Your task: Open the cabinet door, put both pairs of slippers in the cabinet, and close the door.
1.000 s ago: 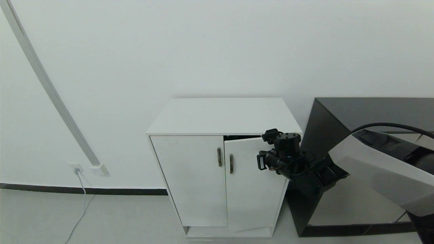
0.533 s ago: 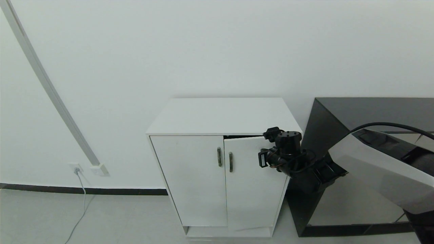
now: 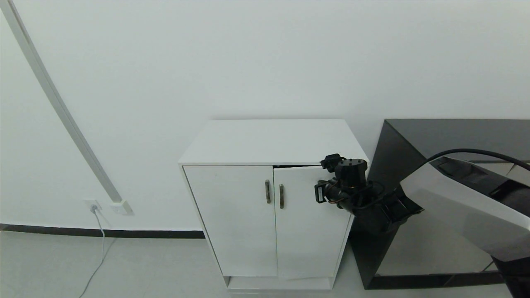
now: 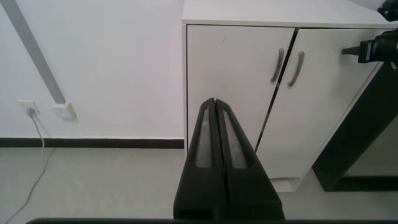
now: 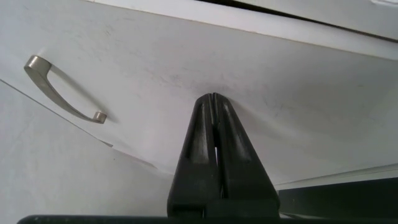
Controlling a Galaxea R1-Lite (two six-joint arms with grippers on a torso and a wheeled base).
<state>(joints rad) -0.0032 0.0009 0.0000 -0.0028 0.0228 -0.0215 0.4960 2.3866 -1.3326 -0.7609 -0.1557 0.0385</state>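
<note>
The right gripper (image 5: 214, 101) is holding nothing, its two black fingers drawn fully together. Their tips are meeting the flat white face of the right-hand door (image 3: 306, 231), beside that door's curved brushed-metal handle (image 5: 62, 90), though the handle itself is not being touched. From the head view the right arm is reaching in from the right, across the upper outer part of that door.

The low white two-door wooden cabinet (image 3: 269, 140) is standing on the pale grey floor with its back to the white wall. Its left-hand door (image 3: 232, 219) is sitting flush. The right-hand door is standing very slightly ajar, with a thin dark gap showing along its top edge. The two slim handles are hanging side by side at the middle seam.

The left gripper (image 4: 215, 106) is also pinched together on nothing, hanging well apart from the cabinet and pointing toward the left-hand door.

A glossy black angular cabinet (image 3: 414, 136) is standing just beside the white one on the right. A grey cable duct (image 3: 58, 103) is running diagonally down the wall to a white wall box, beside a socket from which a thin cord is trailing to the floor.
</note>
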